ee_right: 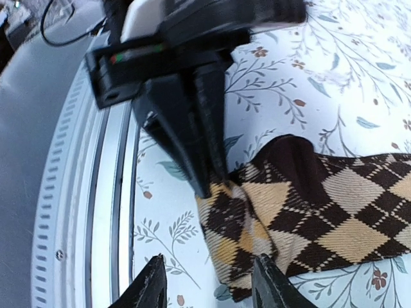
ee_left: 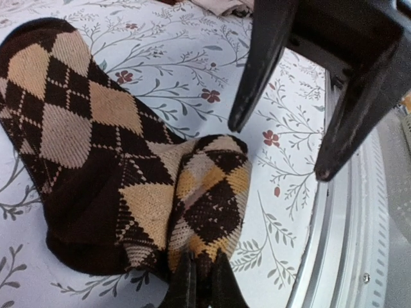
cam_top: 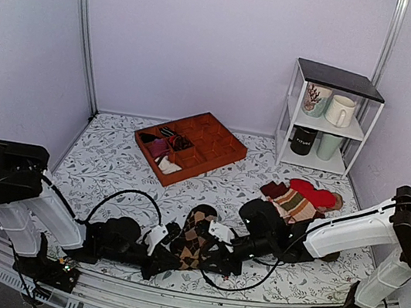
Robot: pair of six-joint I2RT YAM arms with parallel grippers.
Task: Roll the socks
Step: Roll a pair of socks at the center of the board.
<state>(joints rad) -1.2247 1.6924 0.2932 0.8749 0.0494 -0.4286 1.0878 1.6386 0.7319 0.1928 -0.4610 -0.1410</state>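
Nearest to me, by the front edge of the table (cam_top: 110, 162), my left gripper (ee_left: 202, 285) is squeezing almost shut on the folded-over end of the socks (ee_left: 96, 147). My right gripper (ee_right: 210, 263) is hanging just beside that same end, opened wide and holding nothing. Both socks are lying on the table between my two arms, brown with tan diamonds, and stretching away from the front edge.

I am thinking the rolling is only just starting, because just a small bit is turned over and the long part is lying flat. Next, I am guessing my right gripper needs to pinch the other side of the fold, so both can turn it over tightly and evenly.

Farther back, a red tray (cam_top: 191, 148) and a pile of other socks (cam_top: 300, 200) are sitting, and a white shelf (cam_top: 338, 80) with mugs (cam_top: 340, 110) is standing by the wall.
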